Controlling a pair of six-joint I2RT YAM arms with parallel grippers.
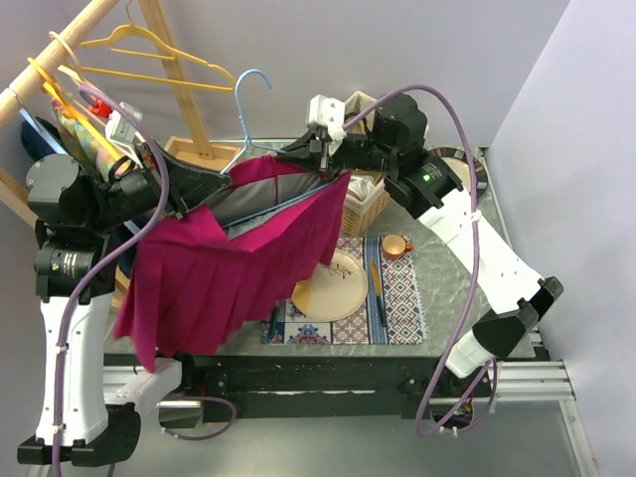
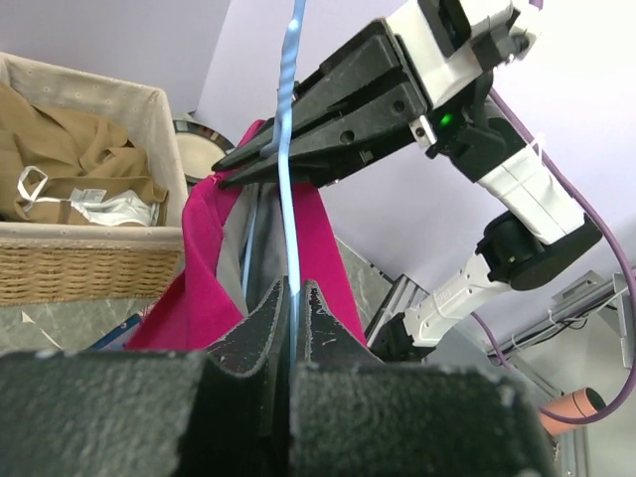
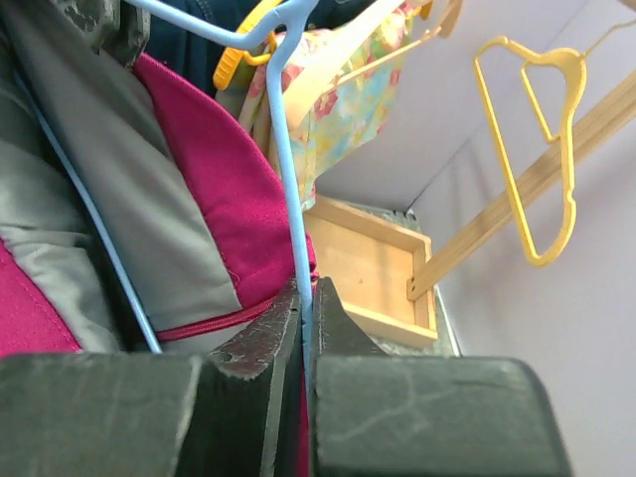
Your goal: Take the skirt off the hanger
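Note:
A magenta skirt (image 1: 229, 268) with grey lining hangs over a light blue wire hanger (image 1: 248, 94), held in the air above the table's left half. My left gripper (image 1: 225, 180) is shut on the hanger's left arm; in the left wrist view the blue wire (image 2: 290, 179) runs up from between the shut jaws (image 2: 295, 290), with skirt (image 2: 326, 238) beside it. My right gripper (image 1: 332, 169) is shut on the hanger's right arm, pinching the wire (image 3: 291, 169) at the skirt's waistband (image 3: 214, 169). It also shows in the left wrist view (image 2: 238, 164).
A wooden rack with yellow hangers (image 1: 149, 60) and hung clothes stands at the back left. A wooden tray (image 1: 199, 149) lies beneath it. A wicker basket (image 1: 365, 204) holds brown clothes. A patterned placemat with a plate (image 1: 333, 283) and an orange cup (image 1: 396, 245) lies under the skirt's right edge.

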